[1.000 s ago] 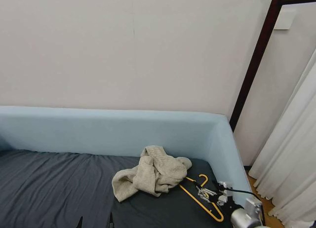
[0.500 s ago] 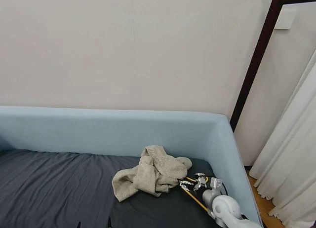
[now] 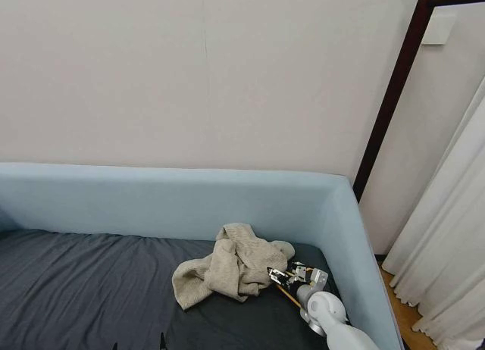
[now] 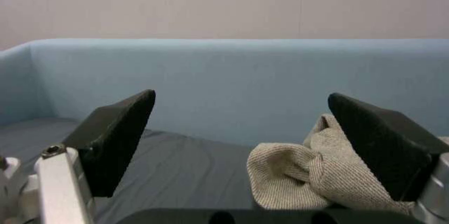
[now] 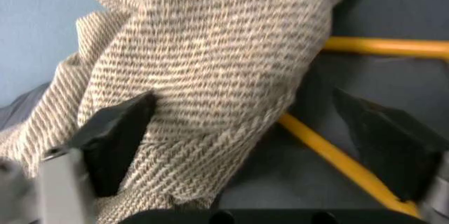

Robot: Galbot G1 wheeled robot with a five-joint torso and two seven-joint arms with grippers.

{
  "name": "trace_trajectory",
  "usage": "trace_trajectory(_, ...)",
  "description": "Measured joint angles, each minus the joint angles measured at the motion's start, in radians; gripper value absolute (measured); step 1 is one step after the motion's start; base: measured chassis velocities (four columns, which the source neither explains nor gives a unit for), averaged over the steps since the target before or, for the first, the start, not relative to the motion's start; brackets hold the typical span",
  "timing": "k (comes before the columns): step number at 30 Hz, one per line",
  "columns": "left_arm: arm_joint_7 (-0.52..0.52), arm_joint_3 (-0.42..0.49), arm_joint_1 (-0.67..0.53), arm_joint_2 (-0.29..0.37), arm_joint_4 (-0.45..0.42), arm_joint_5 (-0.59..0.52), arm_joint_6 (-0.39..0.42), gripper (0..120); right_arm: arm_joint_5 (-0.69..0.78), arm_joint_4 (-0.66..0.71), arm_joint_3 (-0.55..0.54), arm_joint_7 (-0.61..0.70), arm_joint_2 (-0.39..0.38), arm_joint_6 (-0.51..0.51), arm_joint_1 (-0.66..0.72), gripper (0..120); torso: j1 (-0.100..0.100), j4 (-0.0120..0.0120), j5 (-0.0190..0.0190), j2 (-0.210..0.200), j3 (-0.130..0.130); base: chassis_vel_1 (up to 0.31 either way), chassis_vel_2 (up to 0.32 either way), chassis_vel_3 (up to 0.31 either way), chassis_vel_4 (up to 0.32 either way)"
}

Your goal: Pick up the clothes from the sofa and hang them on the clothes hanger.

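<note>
Nothing lifted yet — right gripper, jaws apart, at the edge of the knit sweater; left gripper, likewise spread, idles short of it.

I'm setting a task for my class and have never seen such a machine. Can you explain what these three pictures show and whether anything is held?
This is a wheeled robot with two arms, each ending in a two-fingered gripper. The wide picture comes from a camera on its head, looking down at a light blue sofa with a dark seat. A crumpled beige garment lies there, with a yellow hanger partly under it. The other two pictures come from cameras on the wrists; the dark shapes at the sides are each gripper's own fingers. The right gripper is open, close against the garment's edge, above the hanger. The left gripper is open too, over the seat, facing the sofa's back. Nothing is held.
</note>
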Motion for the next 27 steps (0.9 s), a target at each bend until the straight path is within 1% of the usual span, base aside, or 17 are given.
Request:
trace_trajectory(1,0.000,0.000,0.000,0.000,0.000,0.000,0.000,96,0.000,0.000,0.000,0.000,0.000,0.000,0.000,94,0.000,0.0000,0.0000,0.000,0.000,0.000,0.000,0.000,0.000)
trace_trajectory(3,-0.001,0.000,0.000,-0.002,0.000,0.001,0.001,96,-0.011,-0.012,0.000,-0.006,0.008,0.006,0.001,82,0.000,0.0000,0.0001,0.000,0.000,0.000,0.000,0.000,0.000)
trace_trajectory(6,-0.002,0.000,0.000,-0.002,0.000,0.001,0.001,96,-0.016,-0.018,0.000,-0.007,0.012,0.008,0.002,81,0.000,0.0000,0.0000,0.000,0.000,0.000,0.000,0.000,0.000)
trace_trajectory(7,-0.002,0.000,0.001,-0.002,0.000,0.002,0.001,96,-0.020,-0.023,0.000,-0.009,0.017,0.011,0.003,68,0.000,0.0000,0.0000,0.000,0.000,0.000,0.000,0.000,0.000)
trace_trajectory(11,-0.005,-0.002,0.001,-0.002,-0.001,0.002,0.002,96,-0.023,-0.029,0.004,-0.012,0.035,0.018,0.006,50,0.000,0.0000,-0.0009,0.000,0.000,0.000,0.000,0.000,0.000)
trace_trajectory(12,-0.005,-0.002,0.001,-0.002,-0.001,0.002,0.002,96,-0.023,-0.029,0.004,-0.012,0.035,0.018,0.006,50,0.000,0.0000,-0.0009,0.000,0.000,0.000,0.000,0.000,0.000)
trace_trajectory(14,-0.008,-0.004,0.001,-0.001,-0.001,0.002,0.003,96,-0.024,-0.029,0.007,-0.012,0.044,0.021,0.006,40,0.000,0.0000,-0.0015,0.000,0.000,0.000,0.000,0.000,0.000)
trace_trajectory(15,-0.008,-0.004,0.001,-0.001,-0.001,0.002,0.003,96,-0.024,-0.029,0.007,-0.012,0.044,0.021,0.006,40,0.000,0.0000,-0.0015,0.000,0.000,0.000,0.000,0.000,0.000)
trace_trajectory(17,-0.014,-0.004,0.001,0.000,-0.002,0.000,0.006,96,-0.029,-0.027,0.009,-0.011,0.048,0.025,0.000,30,0.000,0.0001,-0.0016,0.000,0.000,0.000,0.000,0.000,0.000)
trace_trajectory(18,-0.015,-0.004,0.001,0.001,-0.002,0.000,0.006,96,-0.031,-0.022,0.010,-0.011,0.047,0.026,-0.003,27,0.000,0.0000,-0.0016,0.000,0.000,0.000,0.000,0.000,0.000)
trace_trajectory(20,-0.015,-0.003,0.002,0.006,-0.003,0.000,0.006,95,-0.032,0.002,0.010,-0.011,0.037,0.029,-0.018,18,0.000,0.0000,-0.0018,0.000,0.000,0.000,0.000,0.000,0.000)
trace_trajectory(21,-0.015,-0.003,0.002,0.006,-0.003,0.000,0.006,95,-0.032,0.002,0.010,-0.011,0.037,0.029,-0.018,18,0.000,0.0000,-0.0018,0.000,0.000,0.000,0.000,0.000,0.000)
trace_trajectory(24,-0.016,-0.002,0.014,0.014,-0.011,-0.002,0.006,95,-0.034,0.021,0.014,-0.011,0.023,0.034,-0.034,4,0.000,0.0000,-0.0018,0.000,0.000,0.000,0.000,0.000,0.000)
trace_trajectory(25,-0.016,-0.002,0.018,0.018,-0.014,-0.002,0.005,95,-0.034,0.025,0.017,-0.012,0.022,0.036,-0.037,1,0.000,0.0000,-0.0017,0.000,0.000,0.000,0.000,0.000,0.000)
trace_trajectory(27,-0.016,-0.005,0.024,0.023,-0.018,-0.002,0.005,95,-0.035,0.032,0.018,-0.011,0.021,0.037,-0.041,0,0.000,0.0000,-0.0014,0.000,0.000,0.000,0.000,0.000,0.000)
